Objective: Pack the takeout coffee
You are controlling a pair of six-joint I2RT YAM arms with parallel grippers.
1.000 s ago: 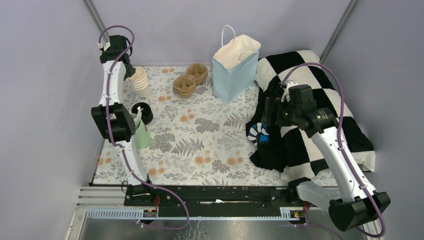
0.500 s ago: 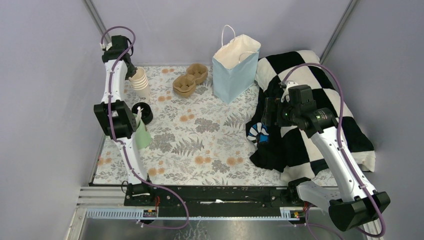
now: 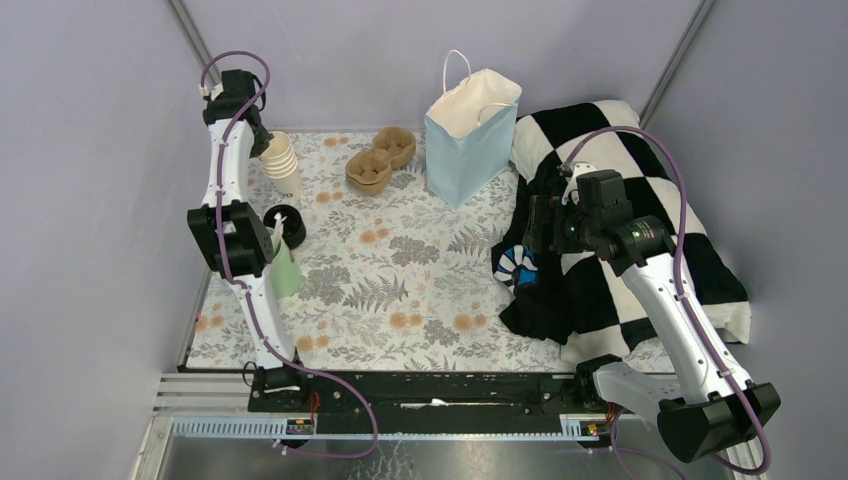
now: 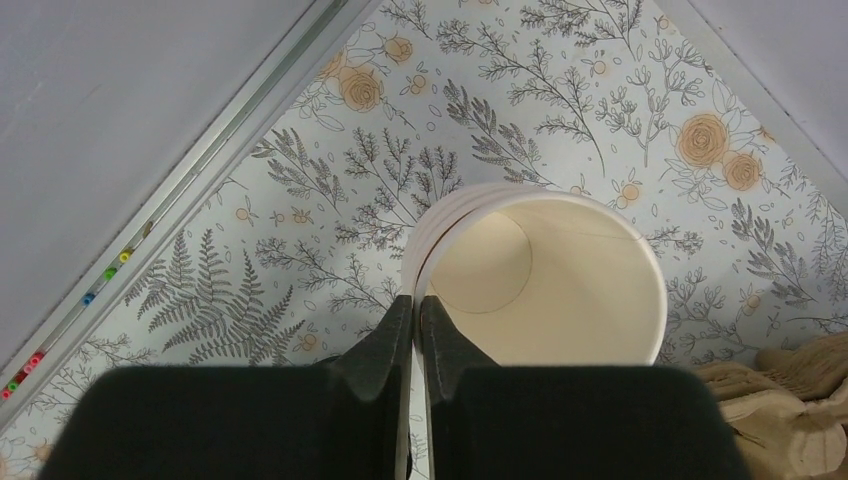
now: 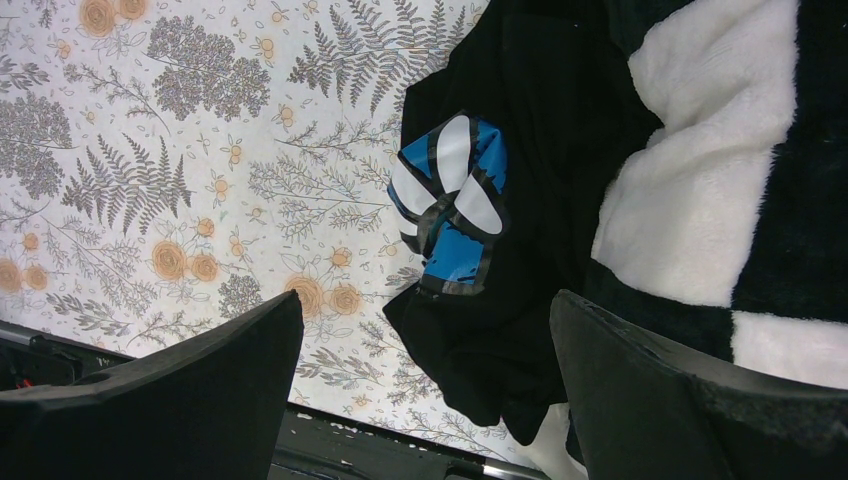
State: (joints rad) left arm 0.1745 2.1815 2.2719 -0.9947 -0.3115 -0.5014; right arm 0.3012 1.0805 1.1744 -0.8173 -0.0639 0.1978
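Observation:
No white cups with black lids show in any view. My left gripper point(image 3: 262, 140) is at the back left, shut on the wall of the top cup of a stack of lidless cream paper cups point(image 3: 282, 162). In the left wrist view the fingers point(image 4: 398, 325) pinch that cup's rim point(image 4: 440, 225), one inside and one outside, at my left gripper point(image 4: 415, 308). My right gripper point(image 3: 535, 222) hangs open and empty over the blanket's edge. It shows in the right wrist view point(image 5: 428, 300) above a blue-and-white object point(image 5: 450, 205).
A light blue paper bag point(image 3: 470, 130) stands open at the back middle. Brown pulp cup carriers point(image 3: 378, 160) lie to its left. A round black item point(image 3: 286, 224) and a mint-green cup with white sticks point(image 3: 284, 270) stand by the left arm. A black-and-white checked blanket point(image 3: 640, 190) covers the right side.
My left gripper and the top of the cup stack have barely moved. The right arm has not moved.

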